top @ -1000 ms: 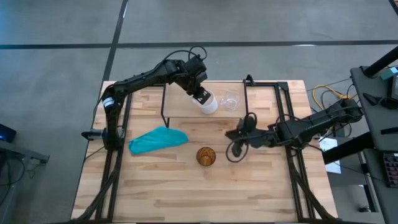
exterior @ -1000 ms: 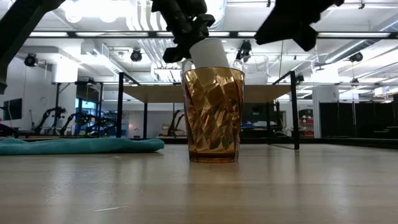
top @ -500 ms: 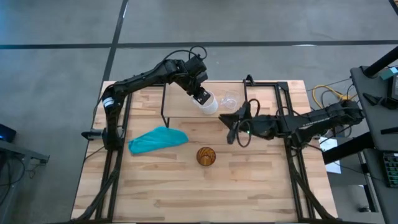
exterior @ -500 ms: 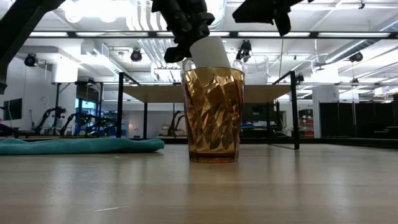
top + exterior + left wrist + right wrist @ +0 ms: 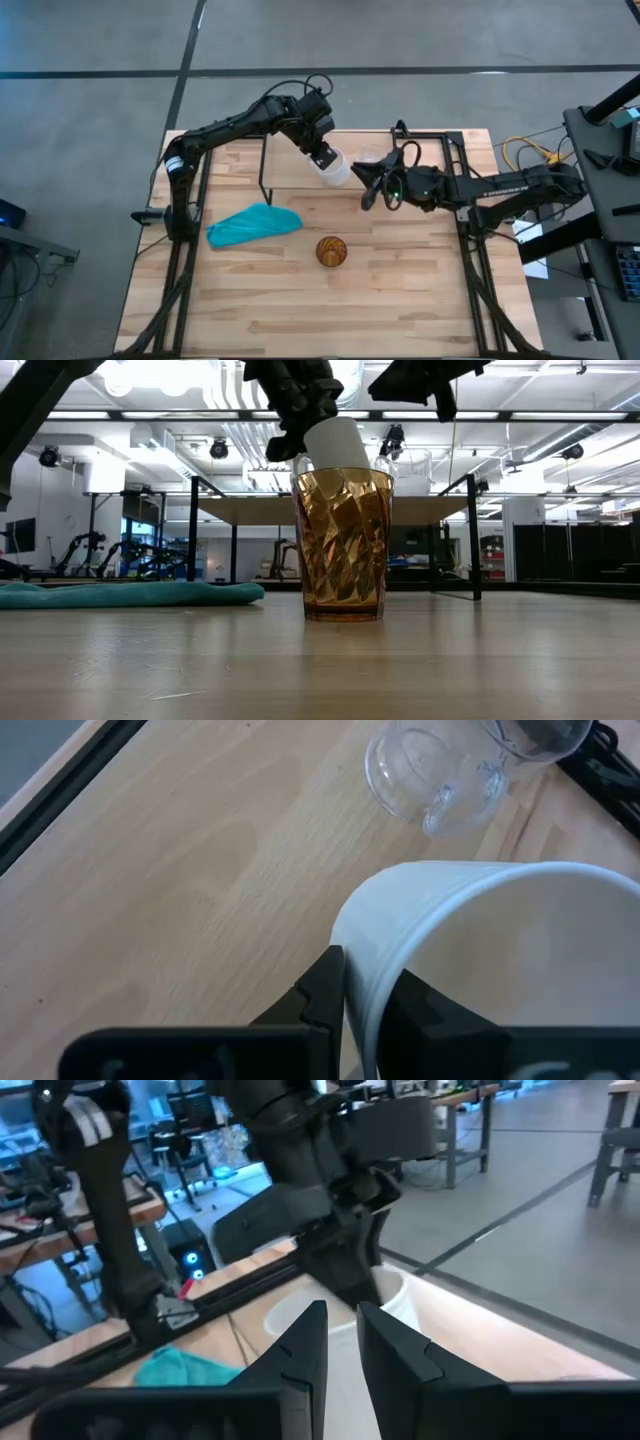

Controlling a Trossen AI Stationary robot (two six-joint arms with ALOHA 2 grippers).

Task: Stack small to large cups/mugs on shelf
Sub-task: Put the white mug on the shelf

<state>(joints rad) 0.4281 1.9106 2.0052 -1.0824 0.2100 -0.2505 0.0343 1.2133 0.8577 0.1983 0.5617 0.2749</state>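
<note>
Amber cup (image 5: 331, 250) x1, white mug (image 5: 331, 165) x1, clear cup (image 5: 432, 770) x1, teal cloth (image 5: 254, 224) x1

Even, bright overhead light falls across the worktop (image 5: 400, 290) in the high view, casting only faint, soft shadows. At table height, ceiling lamps (image 5: 150, 378) burn out to white glare, while the amber cup (image 5: 342, 543) glows translucent and sharp against a softer room behind. The left wrist view shows the white mug (image 5: 500, 960) blurred at close range. The right wrist view is hazy, its background washed blue.
</note>
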